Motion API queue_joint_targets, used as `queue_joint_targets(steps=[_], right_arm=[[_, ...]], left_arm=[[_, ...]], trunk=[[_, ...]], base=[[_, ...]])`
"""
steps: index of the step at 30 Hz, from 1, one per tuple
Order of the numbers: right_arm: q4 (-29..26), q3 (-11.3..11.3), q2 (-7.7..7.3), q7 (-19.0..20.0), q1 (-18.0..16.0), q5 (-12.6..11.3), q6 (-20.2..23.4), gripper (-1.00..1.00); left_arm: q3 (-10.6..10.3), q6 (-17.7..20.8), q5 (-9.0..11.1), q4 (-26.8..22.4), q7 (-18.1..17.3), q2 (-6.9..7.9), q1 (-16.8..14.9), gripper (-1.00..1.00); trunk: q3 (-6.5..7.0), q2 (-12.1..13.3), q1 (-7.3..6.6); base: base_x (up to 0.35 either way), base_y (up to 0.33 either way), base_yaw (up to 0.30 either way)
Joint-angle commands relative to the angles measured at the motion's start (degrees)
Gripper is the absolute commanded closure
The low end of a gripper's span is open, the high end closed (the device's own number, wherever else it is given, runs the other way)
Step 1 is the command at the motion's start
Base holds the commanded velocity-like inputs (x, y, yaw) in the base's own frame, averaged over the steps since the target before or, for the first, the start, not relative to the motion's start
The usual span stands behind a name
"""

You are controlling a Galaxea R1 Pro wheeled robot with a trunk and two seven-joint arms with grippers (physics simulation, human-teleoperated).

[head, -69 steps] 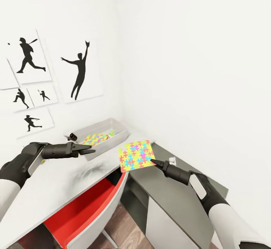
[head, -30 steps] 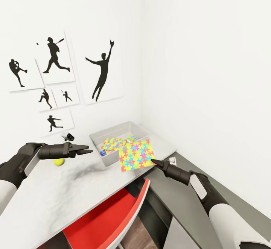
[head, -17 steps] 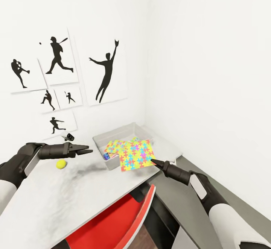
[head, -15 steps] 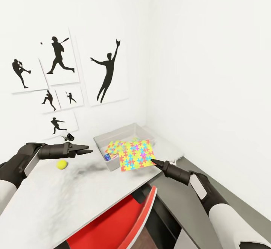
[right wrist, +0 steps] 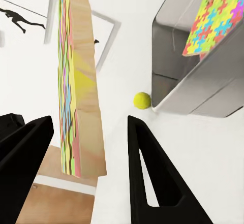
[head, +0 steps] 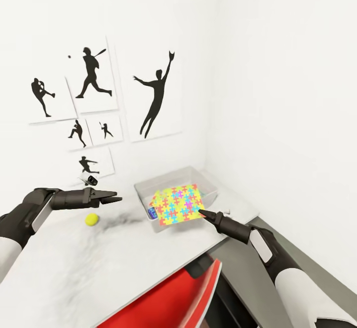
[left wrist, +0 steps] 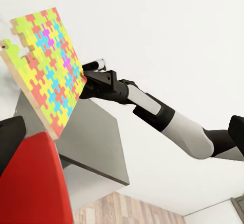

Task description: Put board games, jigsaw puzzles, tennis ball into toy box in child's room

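Right arm reaches forward from the lower right of the head view, forearm angled up toward the tub, and the right gripper (head: 201, 212) pinches the near corner of a jigsaw sheet (head: 177, 204) — the sheet hangs in the air, tilted, its far edge over the front rim of the grey tub (head: 208, 183). In the right wrist view the sheet (right wrist: 71, 82) runs edge-on between the two black fingers (right wrist: 145, 163), which sit apart around it, one on each face as far as can be told. The left wrist view catches the same sheet (left wrist: 43, 69) from the side, with the right gripper (left wrist: 84, 89) clamped at its corner. Inside the tub a second jigsaw sheet (right wrist: 213, 16) leans against the wall, and a blue box end (head: 151, 213) peeks at the front corner. The left arm stretches in level from the left edge, elbow bent, left gripper (head: 118, 198) pointing toward the tub, fingers spread wide open, holding nothing. Just below it the tennis ball (head: 91, 219) rests on the pale desk top (head: 99, 263) — near the tub's outer corner in the right wrist view (right wrist: 142, 100). A red chair (head: 178, 303) sits under the desk edge.
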Motion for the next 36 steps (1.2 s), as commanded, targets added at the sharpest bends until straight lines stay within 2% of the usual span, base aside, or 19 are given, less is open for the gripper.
queue_joint_targets(steps=[1, 11, 19, 36], right_arm=[[0.0, -0.1, 0.00, 0.1, 0.0, -0.2, 0.4, 1.00], [-0.1, 0.0, 0.05, 0.1, 0.0, -0.2, 0.2, 1.00], [0.0, 0.0, 0.01, 0.1, 0.0, -0.3, -3.8, 1.00], [0.0, 0.0, 0.01, -0.3, 0.0, -0.3, -3.6, 1.00]], left_arm=[[-0.2, 0.6, 0.2, 0.0, -0.2, 0.07, -0.1, -1.00], [-0.2, 0.6, 0.2, 0.0, -0.2, 0.07, -0.1, -1.00], [-0.2, 0.6, 0.2, 0.0, -0.2, 0.03, -0.1, -1.00], [-0.2, 0.6, 0.2, 0.0, -0.2, 0.04, -0.1, -1.00]], trunk=[[-0.13, -0.1, 0.06], [-0.13, -0.1, 0.06], [-0.13, -0.1, 0.06], [-0.13, -0.1, 0.06]], base=[[0.180, 0.001, 0.080], [0.043, 0.000, 0.017], [0.074, -0.051, 0.000], [0.006, -0.005, 0.000]])
